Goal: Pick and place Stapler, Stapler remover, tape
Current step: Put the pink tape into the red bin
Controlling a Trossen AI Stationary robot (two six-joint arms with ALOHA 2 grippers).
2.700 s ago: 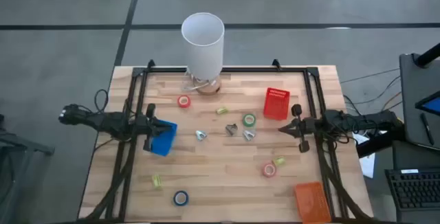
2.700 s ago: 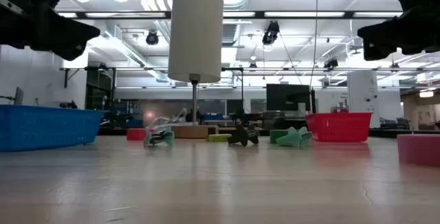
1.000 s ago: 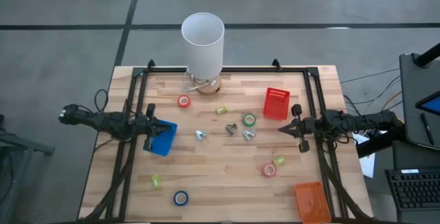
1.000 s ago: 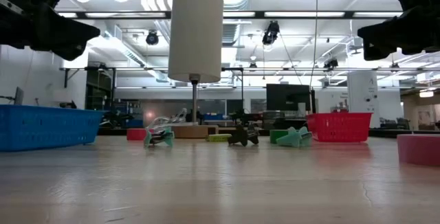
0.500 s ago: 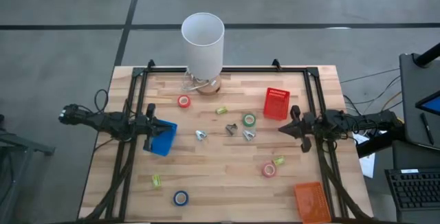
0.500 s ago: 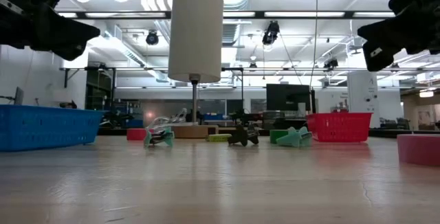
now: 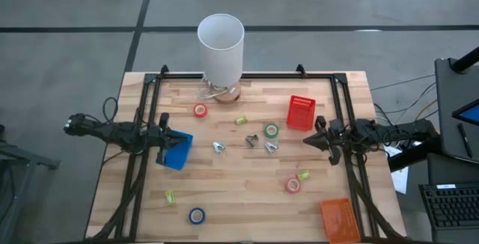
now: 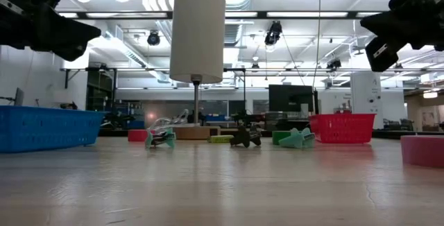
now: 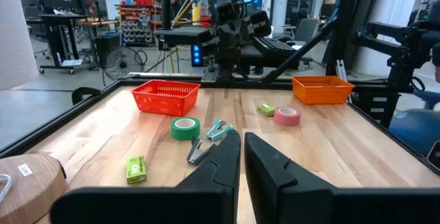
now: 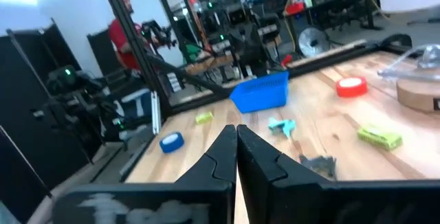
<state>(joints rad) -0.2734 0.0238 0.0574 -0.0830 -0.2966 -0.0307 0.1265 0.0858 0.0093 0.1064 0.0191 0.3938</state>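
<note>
Four tape rolls lie flat on the wooden table: red [image 7: 200,110], green [image 7: 271,131], pink and blue [image 7: 197,215]. Three staple removers [image 7: 251,141] lie near the middle. Small yellow-green staplers lie at the far middle [image 7: 241,120], the right [image 7: 303,175] and the near left [image 7: 170,196]. My left gripper [image 7: 165,135] hangs shut above the table's left side, by the blue bin [image 7: 177,151]. My right gripper [image 7: 318,135] hangs shut above the right side, near the red bin [image 7: 301,113]. Both are empty.
A white-shaded lamp [image 7: 221,46] stands at the far middle on a wooden base. An orange bin [image 7: 338,218] sits at the near right corner. A black frame [image 7: 150,109] runs along the table's left, far and right sides. A person in red [image 10: 124,31] stands beyond the table.
My right gripper has tipped, staying shut and high above the table. My left gripper and all the objects have kept still.
</note>
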